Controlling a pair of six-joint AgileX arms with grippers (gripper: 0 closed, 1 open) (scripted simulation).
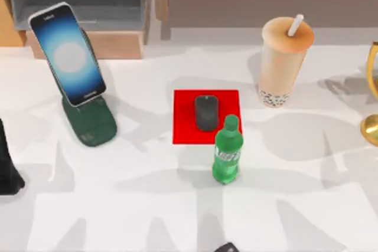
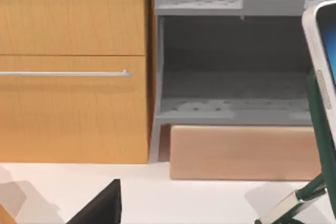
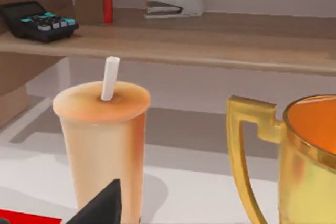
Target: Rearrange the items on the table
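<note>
The mouse (image 1: 206, 112) already lies on the red mat (image 1: 186, 116) at the table's (image 1: 147, 205) centre, with the green bottle (image 1: 227, 151) just beside the mat's front right corner. The phone (image 1: 68, 53) leans on its dark green stand (image 1: 90, 122) at the left, and the bubble-tea cup (image 1: 282, 63) stands upright at the right, near a gold trophy (image 1: 372, 98).

Judging from this, the cup looks the likeliest next item. The right arm should close on it low around the body, keeping it upright and clear of the trophy handle. Whether either arm's fingers are apart or together I cannot tell.

The bottle's label and the phone's small print are too blurred to read.
</note>
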